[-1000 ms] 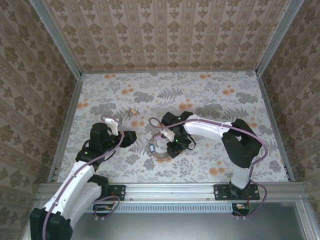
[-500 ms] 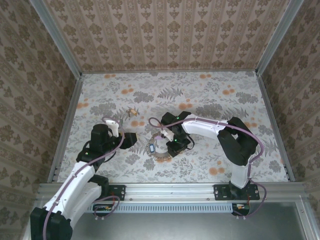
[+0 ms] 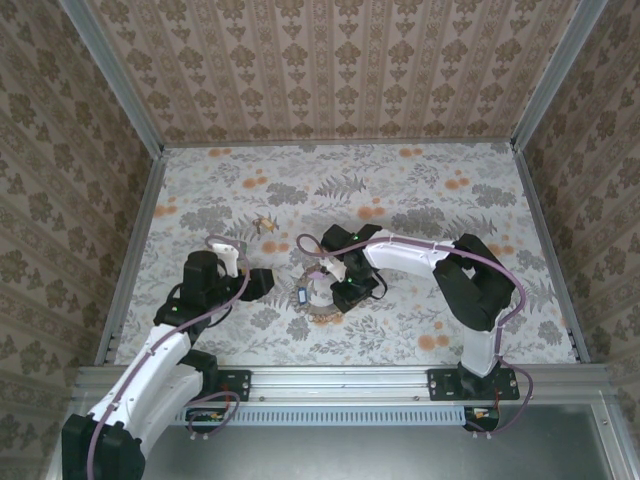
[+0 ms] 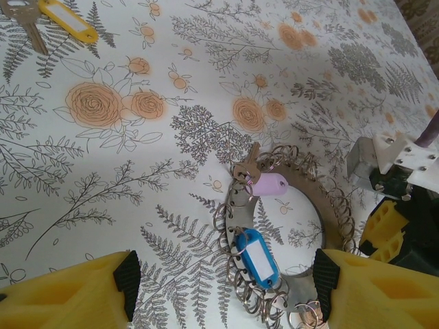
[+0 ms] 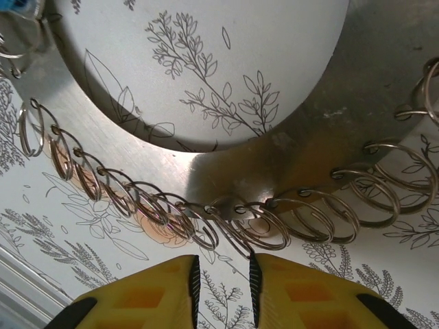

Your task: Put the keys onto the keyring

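Left of the keyring, your left gripper (image 4: 226, 291) hangs low over the table (image 4: 82, 199) with its yellow fingers spread wide, and they hold nothing. Just beyond them the keyring (image 4: 238, 209) lies flat on the table: a metal plate bent in an arc, with many small split rings (image 5: 171, 212) along its outer edge.

The blue-tagged key (image 4: 255, 255) and the lilac-tagged key (image 4: 266, 184) both sit on its inner side. I judge that these two are already hooked on, but the links themselves are too small to confirm.

Your right gripper (image 5: 223, 281) is at the right, near side of the keyring, its fingers almost pressed together. One split ring sits at the mouth of the narrow gap, and I cannot tell if it is pinched.

Farther out, well apart from the keyring, the yellow-tagged key (image 4: 67, 19) lies loose on the table, partly cut off by the frame edge. This one is left to do.
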